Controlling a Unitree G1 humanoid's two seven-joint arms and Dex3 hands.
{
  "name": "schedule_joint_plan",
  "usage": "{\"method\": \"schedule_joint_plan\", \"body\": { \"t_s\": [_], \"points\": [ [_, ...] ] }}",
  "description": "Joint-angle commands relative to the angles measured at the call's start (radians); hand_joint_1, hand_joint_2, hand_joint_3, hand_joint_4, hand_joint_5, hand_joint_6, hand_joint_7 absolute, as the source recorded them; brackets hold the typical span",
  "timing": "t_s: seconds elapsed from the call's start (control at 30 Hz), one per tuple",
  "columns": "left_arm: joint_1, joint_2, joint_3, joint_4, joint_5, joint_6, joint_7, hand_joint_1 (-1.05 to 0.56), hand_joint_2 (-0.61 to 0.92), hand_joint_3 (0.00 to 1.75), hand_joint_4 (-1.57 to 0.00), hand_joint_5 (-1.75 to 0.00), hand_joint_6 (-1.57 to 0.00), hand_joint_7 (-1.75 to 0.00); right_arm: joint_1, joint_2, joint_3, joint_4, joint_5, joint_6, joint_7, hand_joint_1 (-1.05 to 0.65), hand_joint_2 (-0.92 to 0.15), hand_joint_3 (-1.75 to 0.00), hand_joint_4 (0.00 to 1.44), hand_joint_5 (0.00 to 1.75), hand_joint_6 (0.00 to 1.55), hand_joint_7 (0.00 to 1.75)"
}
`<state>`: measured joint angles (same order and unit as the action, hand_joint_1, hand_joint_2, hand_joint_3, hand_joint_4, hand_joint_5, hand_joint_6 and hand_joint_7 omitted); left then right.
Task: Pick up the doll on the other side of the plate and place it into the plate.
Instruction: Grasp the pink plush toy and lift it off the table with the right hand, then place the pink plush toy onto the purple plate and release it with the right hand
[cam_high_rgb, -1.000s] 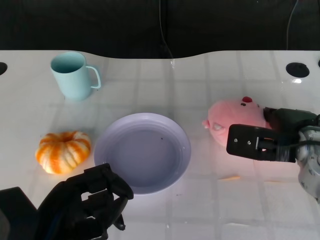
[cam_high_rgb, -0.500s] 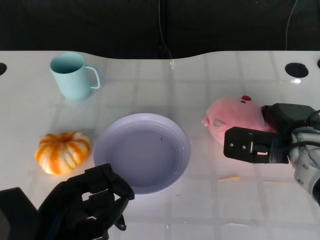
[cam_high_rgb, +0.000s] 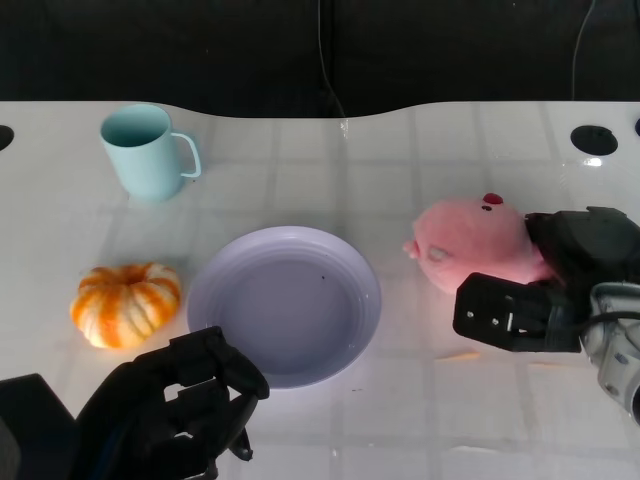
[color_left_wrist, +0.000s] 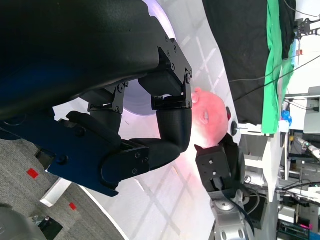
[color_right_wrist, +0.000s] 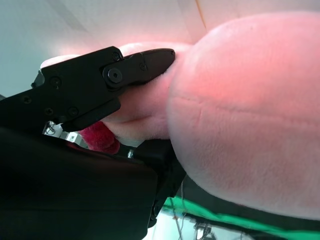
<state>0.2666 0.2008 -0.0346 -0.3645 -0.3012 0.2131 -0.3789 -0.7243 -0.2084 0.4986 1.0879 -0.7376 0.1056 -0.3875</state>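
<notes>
pink doll (cam_high_rgb: 470, 243) on table at approx 3 o'clock of the plate (cam_high_rgb: 240, 260), well clear of the rim. r hand (cam_high_rgb: 540, 285) at the doll's 4 o'clock side; wrist cam shows fingers (color_right_wrist: 135, 67) pressed into the plush, so still closing on doll, i judge. l hand (cam_high_rgb: 175, 405) curled on nothing at plate's 7 o'clock. progress: grasp under way; lift, carry to plate, release all left. plate holds nothing.

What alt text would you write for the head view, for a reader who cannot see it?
The right robot hand closes around a pink doll on a white table, right of an empty lilac plate. An orange pumpkin and a light blue mug stand left; the left robot hand rests curled near the plate.
</notes>
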Motion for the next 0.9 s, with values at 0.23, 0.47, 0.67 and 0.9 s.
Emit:
{"method": "schedule_joint_plan", "body": {
  "t_s": [0.23, 0.47, 0.67, 0.9],
  "points": [
    [-0.008, 0.013, 0.011, -0.003, 0.001, 0.014, 0.0, -0.39, 0.76, 0.76, -0.61, -1.75, -0.68, -1.34, 0.079, -0.018, -0.121, -0.09, 0.114, -0.095, -0.152, -0.2, -0.89, -0.12, 0.82, 1.63, 1.04, 0.73],
    [-0.016, 0.01, 0.013, 0.011, 0.002, 0.013, 0.001, -0.39, 0.75, 0.76, -0.61, -1.75, -0.67, -1.34, 0.088, -0.023, -0.171, -0.124, 0.15, -0.194, -0.232, -0.15, -0.47, -1.04, 0.89, 1.75, 0.77, 1.68],
    [-0.019, 0.01, 0.008, 0.016, 0.009, 0.004, 0.001, -0.39, 0.75, 0.77, -0.61, -1.75, -0.68, -1.35, 0.092, -0.025, -0.186, -0.185, 0.154, -0.231, -0.235, -0.15, -0.38, -1.24, 0.9, 1.75, 0.81, 1.66],
    [-0.016, 0.004, 0.001, 0.017, 0.014, -0.004, 0.003, -0.38, 0.75, 0.78, -0.61, -1.75, -0.67, -1.35, 0.09, -0.004, -0.178, -0.311, 0.154, -0.221, -0.159, -0.14, -0.33, -1.32, 0.94, 1.75, 0.8, 1.71]
  ]
}}
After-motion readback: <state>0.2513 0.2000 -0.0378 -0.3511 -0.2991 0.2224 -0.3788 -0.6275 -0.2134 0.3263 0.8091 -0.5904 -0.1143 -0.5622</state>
